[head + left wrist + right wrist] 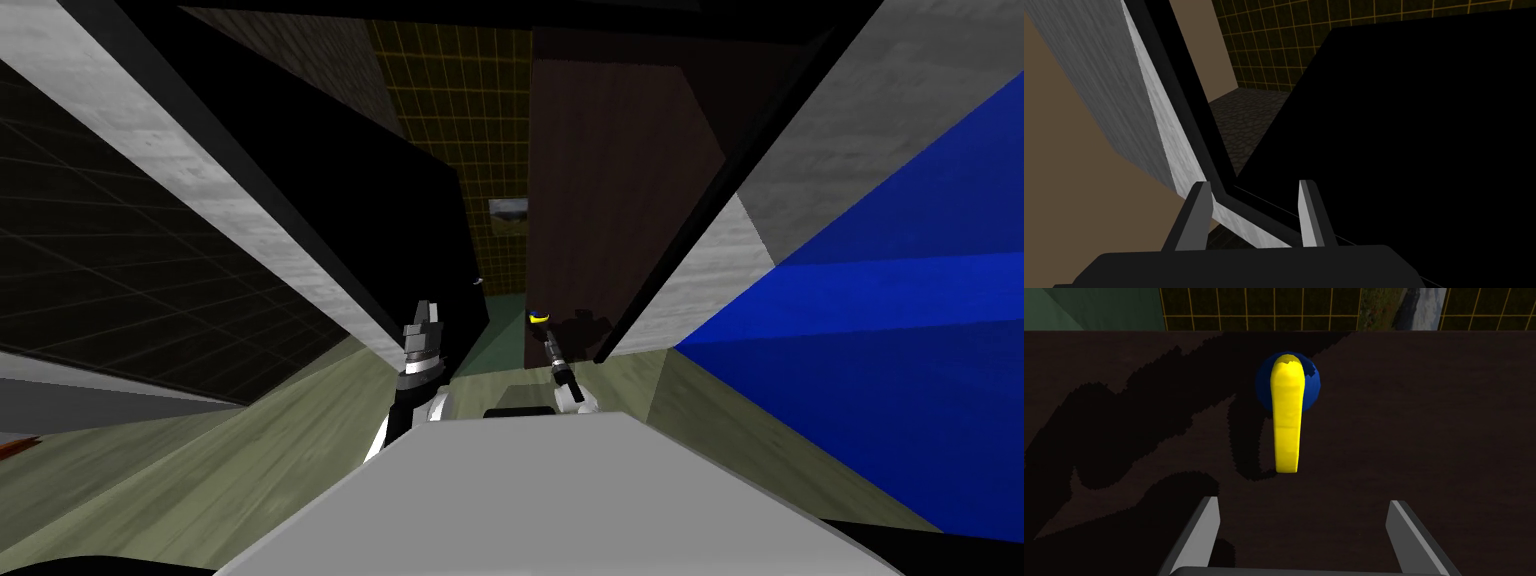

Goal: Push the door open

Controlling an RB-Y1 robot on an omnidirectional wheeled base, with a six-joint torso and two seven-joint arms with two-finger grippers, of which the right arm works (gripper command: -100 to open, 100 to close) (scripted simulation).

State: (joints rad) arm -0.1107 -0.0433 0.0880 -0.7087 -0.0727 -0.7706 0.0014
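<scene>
The dark brown, wood-grained door (1424,438) stands flat just ahead of the right tool (1301,528). Its blades are spread wide, facing a rounded yellow lever (1287,423) on a blue disc (1313,385). The left tool (1254,215), parted more narrowly and holding nothing, points at the mottled grey door frame (1169,150).

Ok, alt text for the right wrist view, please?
A yellow lever handle on a round blue base sits on a dark brown door, just ahead of the open right gripper, which does not touch it. A yellow-gridded dark wall shows beyond the door.
</scene>
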